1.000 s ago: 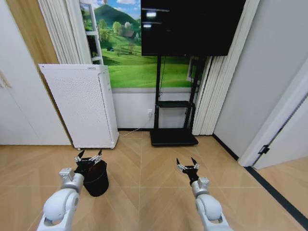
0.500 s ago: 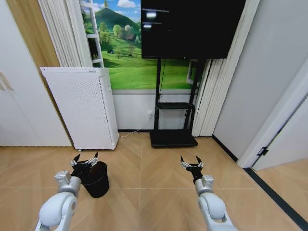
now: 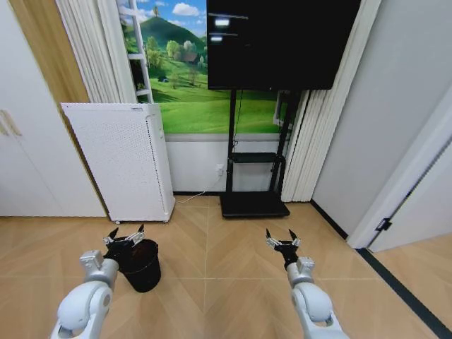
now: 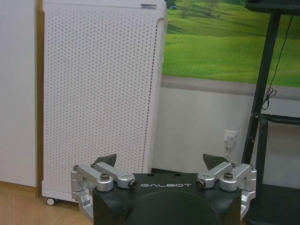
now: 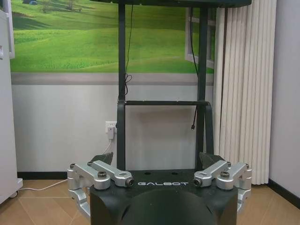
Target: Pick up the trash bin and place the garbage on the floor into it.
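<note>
- Our left pincer (image 3: 125, 236) hovers right over the rim of the trash bin (image 3: 143, 268), fingers spread wide, nothing held.
- The bin stands upright on the floor (image 3: 212, 282), front-left of us, just ahead of the tall white perforated appliance (image 3: 120, 161).
- From the head view we can't tell whether the left fingertips touch the bin rim or sit just above it.
- In the left wrist view, the left pincer (image 4: 160, 161) has both finger linkages splayed apart, with the appliance (image 4: 101, 89) dead ahead and a wall outlet (image 4: 229, 137) beside it.
- Our right pincer (image 3: 282, 239) is held out over bare floor, well apart from the bin, also wide and empty.
- In the right wrist view, the right pincer (image 5: 158, 159) faces the black TV stand (image 5: 161, 108), with the white pleated curtain (image 5: 246, 89) off to the side.
- A dark screen (image 3: 279, 39) sits on that stand, against the green landscape mural (image 3: 183, 78).
- The herringbone parquet runs to a dark strip (image 3: 406, 289) along the edge on our right.
</note>
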Tool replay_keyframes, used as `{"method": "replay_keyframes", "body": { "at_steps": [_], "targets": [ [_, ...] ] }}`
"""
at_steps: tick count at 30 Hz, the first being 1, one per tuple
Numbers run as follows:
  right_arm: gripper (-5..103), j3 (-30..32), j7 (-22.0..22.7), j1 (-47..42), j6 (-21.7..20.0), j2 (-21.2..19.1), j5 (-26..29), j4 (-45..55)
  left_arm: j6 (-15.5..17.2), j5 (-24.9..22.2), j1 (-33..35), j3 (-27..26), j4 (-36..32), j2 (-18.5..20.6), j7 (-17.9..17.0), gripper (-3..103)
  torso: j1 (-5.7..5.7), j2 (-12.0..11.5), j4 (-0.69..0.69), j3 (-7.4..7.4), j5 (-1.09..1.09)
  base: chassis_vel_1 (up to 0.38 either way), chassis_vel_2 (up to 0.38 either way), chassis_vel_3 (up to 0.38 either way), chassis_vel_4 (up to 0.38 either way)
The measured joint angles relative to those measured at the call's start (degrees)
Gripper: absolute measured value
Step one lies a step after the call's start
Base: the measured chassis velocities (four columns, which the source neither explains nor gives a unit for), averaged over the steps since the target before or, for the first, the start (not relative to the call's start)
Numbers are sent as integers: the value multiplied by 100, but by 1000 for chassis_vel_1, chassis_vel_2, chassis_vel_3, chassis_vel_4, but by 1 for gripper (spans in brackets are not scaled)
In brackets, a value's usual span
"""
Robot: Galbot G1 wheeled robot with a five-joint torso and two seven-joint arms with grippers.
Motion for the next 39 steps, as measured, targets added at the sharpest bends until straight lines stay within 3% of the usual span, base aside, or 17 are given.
{"method": "replay_keyframes", "body": {
  "at_steps": [6, 12, 22, 25, 28, 39],
  "targets": [
    [100, -95, -21, 10, -8, -22, 362, 8, -12, -195, -70, -5, 109, 178, 91, 100, 44, 136, 0, 92, 0, 0, 0, 0, 0],
    [100, -211, -464, -16, 543, 3, 291, -308, -497, -139, 20, -31, 508, 92, 520, 100, 92, 278, 0, 187, 0, 0, 0, 0, 0],
    [100, -430, -196, 66, 1263, 102, 81, -836, -1164, 26, 21, -62, 1204, -124, 785, 100, 165, 482, 1, 317, 0, 0, 0, 0, 0],
    [100, -484, -61, 167, 1695, 97, -53, -1228, -1642, 186, -197, -52, 1720, -120, 921, 100, 199, 572, -1, 374, 1, 0, 0, 0, 0],
    [100, -472, -30, 177, 1865, 124, -85, -1412, -1926, 229, -358, -22, 2035, -119, 948, 100, 237, 675, -1, 438, 1, 0, 0, 0, 0],
    [100, -421, 140, 205, 2009, 78, -196, -1583, -2051, 455, -404, 59, 2210, -234, 933, 100, 339, 933, 0, 594, 0, 0, 0, 0, 0]
  ]
}}
